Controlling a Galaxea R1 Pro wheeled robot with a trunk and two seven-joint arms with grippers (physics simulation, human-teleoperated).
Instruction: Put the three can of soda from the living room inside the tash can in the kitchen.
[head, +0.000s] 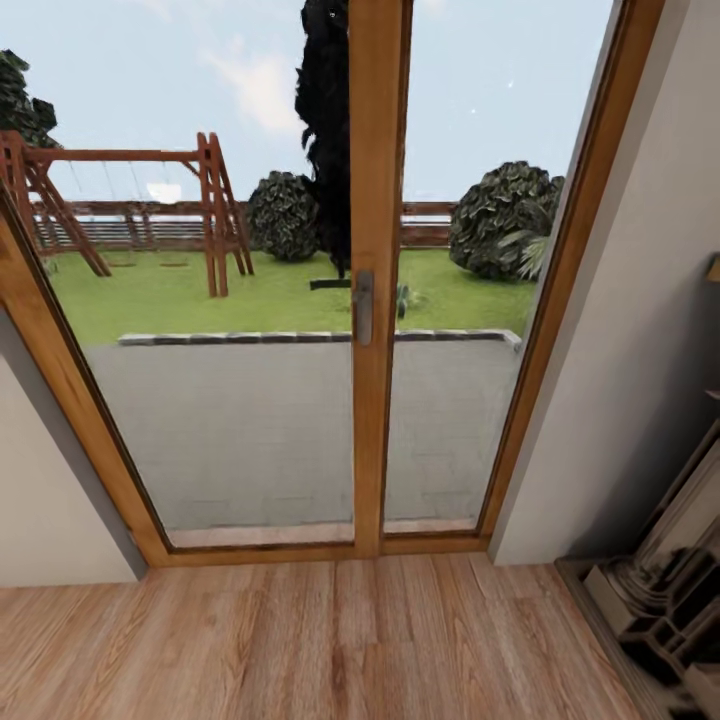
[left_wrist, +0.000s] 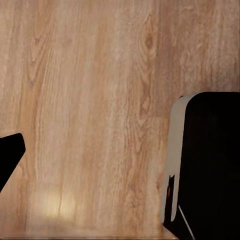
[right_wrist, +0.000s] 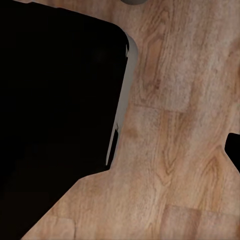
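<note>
The cans of soda and the tash can are out of view. I face the living room's wood-framed glass doors (head: 378, 300), which are closed, with a grey handle (head: 363, 306) on the middle post. In the left wrist view one dark fingertip (left_wrist: 10, 155) of my left gripper sits at the picture's edge over plank floor (left_wrist: 100, 100). One dark fingertip (right_wrist: 234, 152) of my right gripper sits likewise at the edge of the right wrist view. Nothing lies between the fingers of either gripper.
The ornate fireplace (head: 660, 590) stands low at the right against a pale wall (head: 640, 330). Another wall section (head: 50, 490) flanks the doors on the left. Warm plank floor (head: 330, 640) lies before me. My own dark base (left_wrist: 205, 165) (right_wrist: 55, 100) looms in both wrist views.
</note>
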